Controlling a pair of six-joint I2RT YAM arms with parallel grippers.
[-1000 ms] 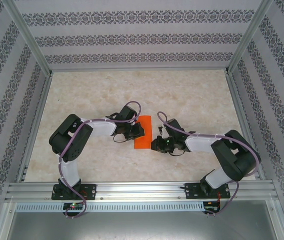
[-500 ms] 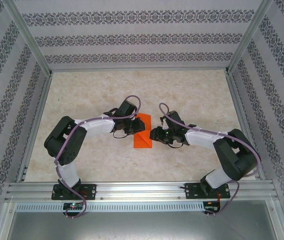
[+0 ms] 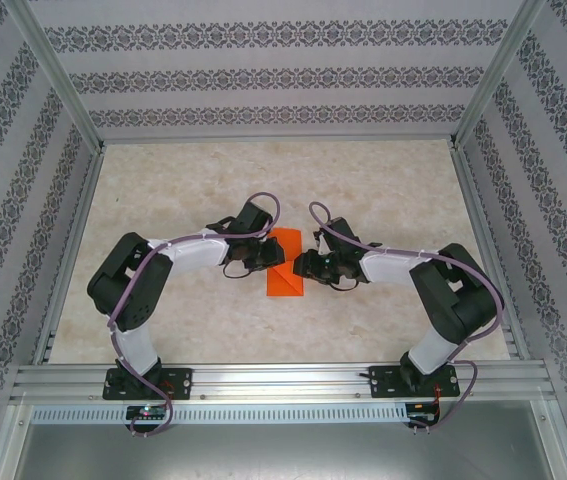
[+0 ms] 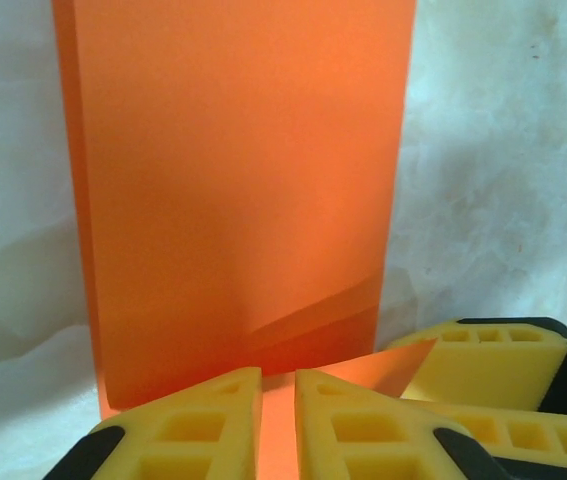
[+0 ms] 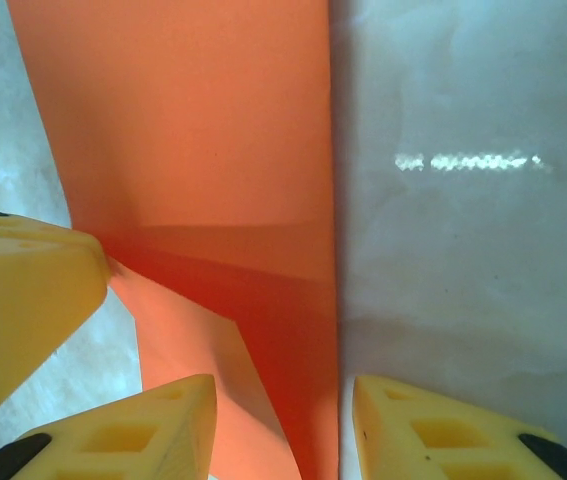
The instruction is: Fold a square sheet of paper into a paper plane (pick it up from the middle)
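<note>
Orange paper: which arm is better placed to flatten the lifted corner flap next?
Probably right. The right gripper is open over the edge of the orange paper, beside the lifted flap; the left gripper seems to be pinching that flap.

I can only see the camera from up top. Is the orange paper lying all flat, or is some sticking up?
Observer: One corner flap of the square sheet of paper is lifted off the rest, beside the left fingers.
Operator: Is the other arm squeezing it?
Observer: No, the right fingers stand apart, with the paper's long edge running between them.
Operator: And the left ones?
Observer: Nearly together, just a thin slit; I can't tell whether they pinch the paper.
</note>
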